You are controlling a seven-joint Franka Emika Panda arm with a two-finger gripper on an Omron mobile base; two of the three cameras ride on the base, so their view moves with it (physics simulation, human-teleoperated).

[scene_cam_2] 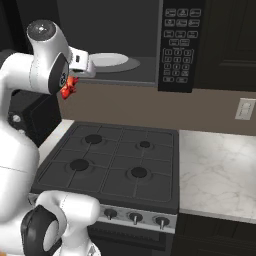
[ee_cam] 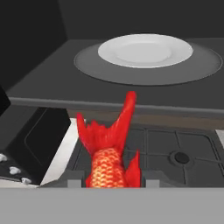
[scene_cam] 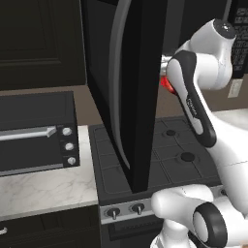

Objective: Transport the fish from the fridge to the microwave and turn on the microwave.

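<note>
Left base view: the microwave [scene_cam: 127, 87] hangs above the stove [scene_cam: 164, 155] with its door swung wide open, edge-on toward the camera. At three o'clock of that door a red scrap of the fish [scene_cam: 168, 84] peeks out beside the arm's dark wrist. A toaster oven [scene_cam: 36, 131] sits on the counter at nine o'clock.

Right base view: the fish [scene_cam_2: 69, 86] hangs at the arm's end, just below the front left of the open microwave cavity, above the stove's back left corner. A white plate [scene_cam_2: 107, 60] lies inside, at two o'clock of the fish. The keypad [scene_cam_2: 178, 44] stands at three o'clock of the plate.

Hand view: the gripper [ee_cam: 111, 178] is clamped narrowly on the fish [ee_cam: 107, 151], tail pointing to twelve o'clock toward the plate [ee_cam: 145, 49] on its turntable [ee_cam: 87, 63].
</note>
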